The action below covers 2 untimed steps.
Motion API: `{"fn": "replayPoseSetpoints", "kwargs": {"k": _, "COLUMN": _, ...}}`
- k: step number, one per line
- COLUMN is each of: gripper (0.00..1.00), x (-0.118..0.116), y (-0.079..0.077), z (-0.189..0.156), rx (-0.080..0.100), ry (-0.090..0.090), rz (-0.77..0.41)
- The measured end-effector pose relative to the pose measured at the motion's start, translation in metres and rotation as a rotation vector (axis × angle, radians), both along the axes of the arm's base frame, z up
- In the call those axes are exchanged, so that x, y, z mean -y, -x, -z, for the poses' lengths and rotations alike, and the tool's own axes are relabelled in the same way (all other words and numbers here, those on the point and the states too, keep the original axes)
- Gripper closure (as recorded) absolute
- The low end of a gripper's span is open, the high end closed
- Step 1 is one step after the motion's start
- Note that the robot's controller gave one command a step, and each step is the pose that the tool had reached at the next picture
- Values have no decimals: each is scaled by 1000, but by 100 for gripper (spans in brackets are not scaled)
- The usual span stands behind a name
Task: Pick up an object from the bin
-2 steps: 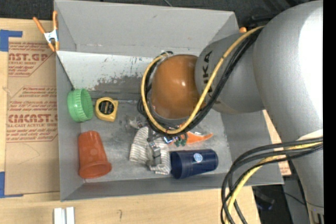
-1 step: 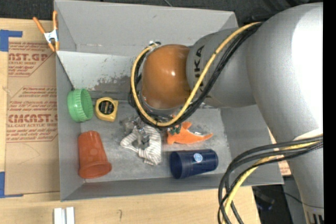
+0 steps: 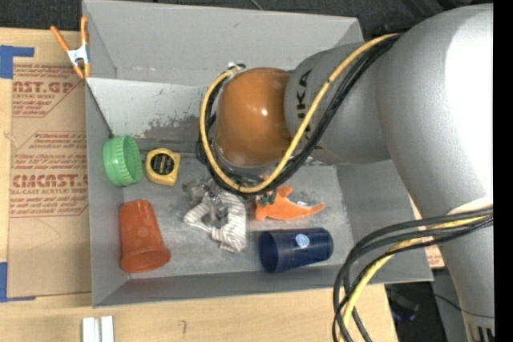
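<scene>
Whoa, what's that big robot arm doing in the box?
The robot arm is reaching into the grey bin to pick something up. Its gripper is down on a crumpled white cloth in the middle of the bin floor. An orange plastic piece and a dark blue cup lie just beside it. A yellow tape measure, a green lid and an orange cup sit farther left.

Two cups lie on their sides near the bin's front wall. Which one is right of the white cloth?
The dark blue cup, with a pale round mark; the orange-red cup lies left of the white cloth.
</scene>
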<state>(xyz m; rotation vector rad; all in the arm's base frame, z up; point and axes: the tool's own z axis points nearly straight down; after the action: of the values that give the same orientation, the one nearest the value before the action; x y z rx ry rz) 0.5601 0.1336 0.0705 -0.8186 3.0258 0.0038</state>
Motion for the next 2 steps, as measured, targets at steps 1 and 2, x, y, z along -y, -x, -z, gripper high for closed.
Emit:
{"fn": "replayPoseSetpoints", "kwargs": {"k": 1, "gripper": 100, "x": 0, "y": 2, "z": -5, "rx": -6, "ry": 2, "rz": 0}}
{"fn": "replayPoseSetpoints", "kwargs": {"k": 2, "gripper": 100, "x": 0, "y": 3, "z": -26, "rx": -12, "ry": 4, "rz": 0}}
